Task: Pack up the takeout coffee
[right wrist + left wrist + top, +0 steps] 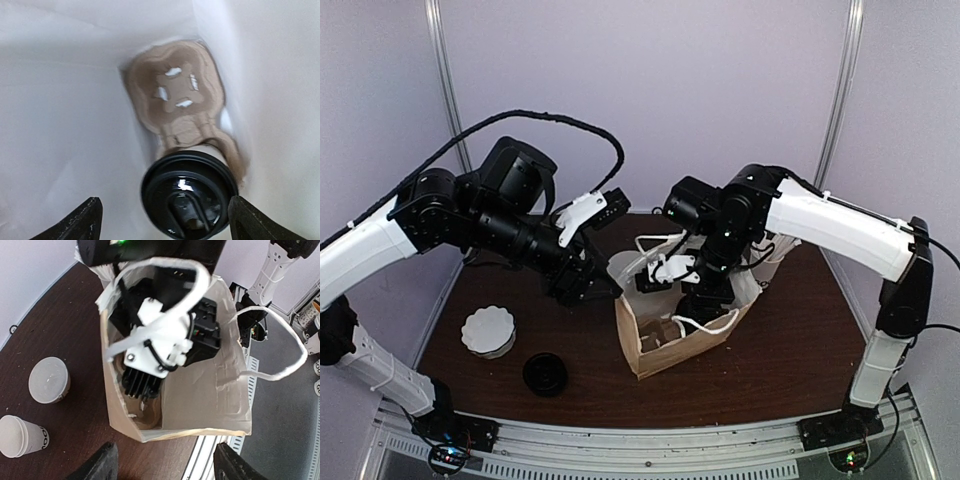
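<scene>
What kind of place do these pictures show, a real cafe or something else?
Probably a robot test booth, not a cafe. Two arms are mounted on a metal rail at the table edge, plain pale walls enclose it, and the takeout coffee stands inside a paper bag.

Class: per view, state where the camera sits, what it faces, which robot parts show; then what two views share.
Top external: high behind the robot, facing down at the table; left arm, right arm show.
Left wrist: over the paper bag, facing into it; left fingers at bottom.
Right wrist: inside the bag, facing the takeout coffee; right fingers flank it.
Shared, top and left wrist: right arm in the bag.
</scene>
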`<state>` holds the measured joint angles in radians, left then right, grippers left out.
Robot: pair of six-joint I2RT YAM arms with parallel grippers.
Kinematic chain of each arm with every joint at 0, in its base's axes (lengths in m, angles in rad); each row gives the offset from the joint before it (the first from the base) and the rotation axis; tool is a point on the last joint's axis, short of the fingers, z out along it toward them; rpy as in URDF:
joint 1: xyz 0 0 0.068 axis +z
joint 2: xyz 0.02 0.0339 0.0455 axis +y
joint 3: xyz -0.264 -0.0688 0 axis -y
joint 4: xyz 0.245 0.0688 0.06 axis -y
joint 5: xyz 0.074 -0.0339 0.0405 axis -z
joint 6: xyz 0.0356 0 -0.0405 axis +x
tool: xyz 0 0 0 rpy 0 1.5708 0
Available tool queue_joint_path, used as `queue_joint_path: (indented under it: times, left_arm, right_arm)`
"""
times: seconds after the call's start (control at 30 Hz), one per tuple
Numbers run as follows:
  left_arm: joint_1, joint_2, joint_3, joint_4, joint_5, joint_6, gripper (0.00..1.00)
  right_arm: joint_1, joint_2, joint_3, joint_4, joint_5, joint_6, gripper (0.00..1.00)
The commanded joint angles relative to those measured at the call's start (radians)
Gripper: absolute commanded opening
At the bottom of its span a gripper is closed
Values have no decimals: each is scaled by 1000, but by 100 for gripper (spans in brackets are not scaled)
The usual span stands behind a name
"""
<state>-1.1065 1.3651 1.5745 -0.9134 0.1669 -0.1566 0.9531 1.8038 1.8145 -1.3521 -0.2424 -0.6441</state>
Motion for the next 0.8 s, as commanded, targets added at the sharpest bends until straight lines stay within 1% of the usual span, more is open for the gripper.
queue_joint_path:
  times: [0.0,0.07,0.17,0.33,0.57,0.77]
  left_arm:
    - [60,24,60,-25,-36,29,70]
    - [88,57,102,-29,-12,30,70]
    - [93,116,144,-3,49,38,70]
    - [93,187,174,22,65,59,70]
    - [93,212,178,32,-34,80,69]
    - [93,270,250,48,-29,95,69]
  right_arm:
    - [3,-57,68,-9,3,-5,92]
    - [2,-56,77,-11,-8,-7,92]
    - [3,-55,61,-6,-15,-7,91]
    - [3,-53,48,7,-36,2,90]
    - [3,-59,55,10,-29,-1,89]
    - [3,-71,66,7,-19,-5,88]
